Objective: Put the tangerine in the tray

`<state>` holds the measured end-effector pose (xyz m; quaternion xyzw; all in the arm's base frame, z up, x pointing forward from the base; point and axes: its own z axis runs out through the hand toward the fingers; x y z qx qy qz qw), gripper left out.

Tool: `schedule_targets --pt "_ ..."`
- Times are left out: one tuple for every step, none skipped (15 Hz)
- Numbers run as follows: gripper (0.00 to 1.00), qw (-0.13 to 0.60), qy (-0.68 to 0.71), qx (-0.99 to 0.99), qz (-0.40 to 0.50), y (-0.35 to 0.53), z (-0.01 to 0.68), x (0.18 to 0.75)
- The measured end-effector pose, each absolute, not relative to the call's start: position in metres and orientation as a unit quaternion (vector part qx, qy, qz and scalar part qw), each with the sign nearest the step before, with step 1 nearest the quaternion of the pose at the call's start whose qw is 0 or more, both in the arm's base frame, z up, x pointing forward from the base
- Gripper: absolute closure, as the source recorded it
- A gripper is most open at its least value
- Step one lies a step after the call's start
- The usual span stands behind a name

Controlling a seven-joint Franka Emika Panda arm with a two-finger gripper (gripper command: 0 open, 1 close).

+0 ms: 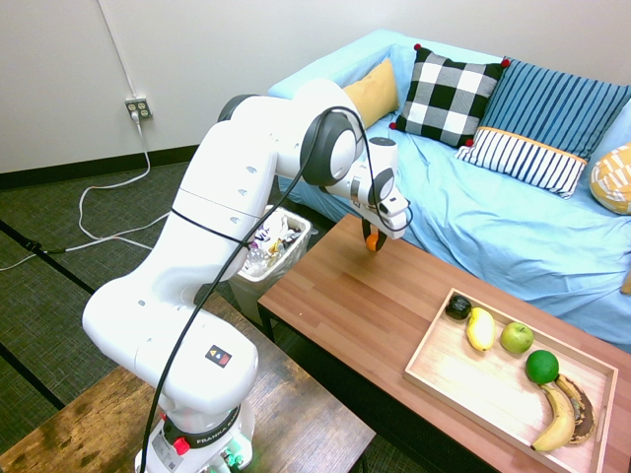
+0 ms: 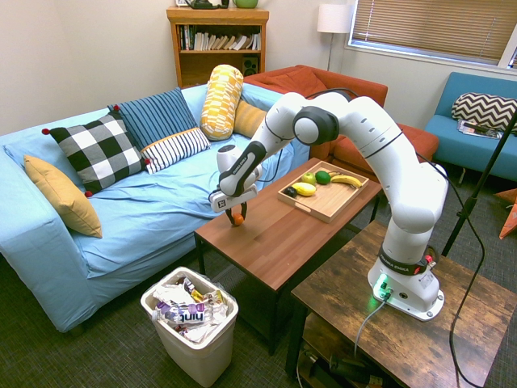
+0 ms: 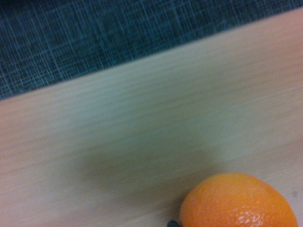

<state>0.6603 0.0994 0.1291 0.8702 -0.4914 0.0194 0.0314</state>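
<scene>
The gripper [image 1: 374, 238] was at the table [image 1: 340, 296], near the end by the bin [image 2: 196, 343], and its jaws were closed around the tangerine [image 2: 237, 219], 1 finger on each side. The tangerine was low at the table's surface, outside the tray and well apart from it; whether it still touched the wood could not be told. The wrist view showed its rounded orange top [image 3: 239, 201] above pale, blurred wood grain.

The tray [image 1: 431, 361] lay flat towards the table's other end. It held 6 things: a small black fruit [image 1: 458, 306] in 1 corner, the lemon [image 1: 481, 329] just beside it, the green apple [image 1: 517, 338], the lime [image 1: 541, 366], a yellow banana [image 1: 555, 421] and a brown-patched fruit [image 1: 582, 409] that curved alongside the banana.

The sofa [image 2: 121, 218], under a light blue cover, stood along the table's long side. On it were 6 cushions, among them a black-and-white checked cushion [image 2: 98, 152] and a patterned yellow bolster [image 2: 220, 103]. The bin stood on the floor, filled with wrappers and a bottle. A bookcase [image 2: 216, 44] with 1 row of books stood against the far wall.
</scene>
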Motion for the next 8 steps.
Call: schedule_targets --pt "1.00 0.028 -0.493 0.869 0.027 0.090 0.146 0.665" --pt "1.00 0.024 -0.497 0.867 0.034 0.076 0.166 0.668" --pt "1.00 0.023 -0.502 0.864 0.040 0.057 0.183 0.667" --pt "1.00 0.023 -0.511 0.858 0.045 0.033 0.200 0.664" --pt "1.00 0.026 -0.522 0.851 0.050 0.005 0.214 0.659" --pt "1.00 0.029 -0.534 0.843 0.053 -0.025 0.225 0.652" --pt "1.00 0.035 -0.548 0.834 0.054 -0.057 0.233 0.644" --pt "1.00 0.042 -0.563 0.823 0.054 -0.089 0.237 0.633"
